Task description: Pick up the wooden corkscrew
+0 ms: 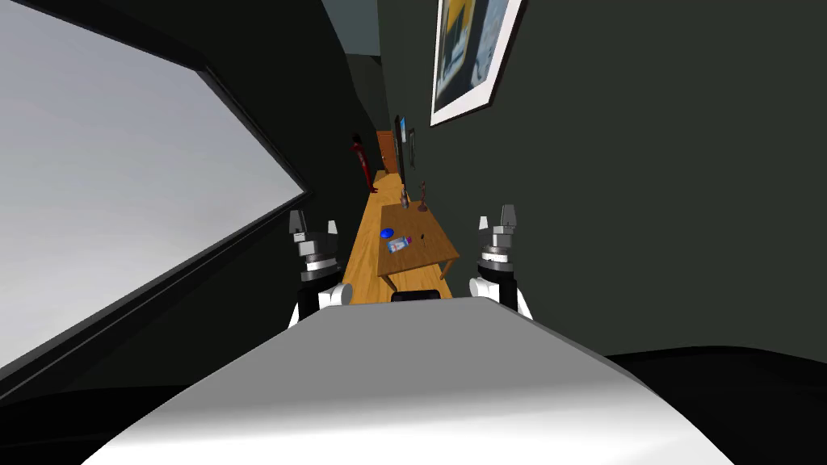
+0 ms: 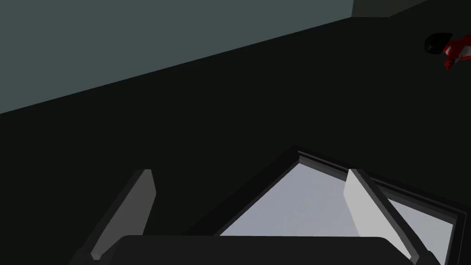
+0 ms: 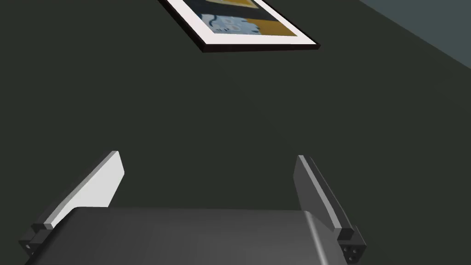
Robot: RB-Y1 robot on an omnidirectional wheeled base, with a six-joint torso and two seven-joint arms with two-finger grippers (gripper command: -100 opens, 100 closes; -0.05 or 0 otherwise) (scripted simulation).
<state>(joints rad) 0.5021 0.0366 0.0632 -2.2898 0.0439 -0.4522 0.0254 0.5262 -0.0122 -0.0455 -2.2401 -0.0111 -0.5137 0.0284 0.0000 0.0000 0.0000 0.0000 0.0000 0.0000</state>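
Observation:
A small dark corkscrew [image 1: 421, 198] lies near the middle of a wooden table [image 1: 428, 246] ahead of me. Both arms are raised in front of my chest, well short of the table. My left gripper [image 1: 313, 222] [image 2: 250, 184] is open and holds nothing. My right gripper [image 1: 497, 218] [image 3: 209, 170] is open too, also with nothing between its fingers, and is level with the table's near right corner.
On the table lie a blue object [image 1: 387, 233] and a small bottle on its side [image 1: 399, 242]; a grey bottle [image 1: 404, 198] stands beside a tall brown object at the far end. A wooden floor strip [image 1: 363, 242] runs along the table's left. A red figure [image 1: 361, 161] and an orange door [image 1: 388, 152] are far down the corridor.

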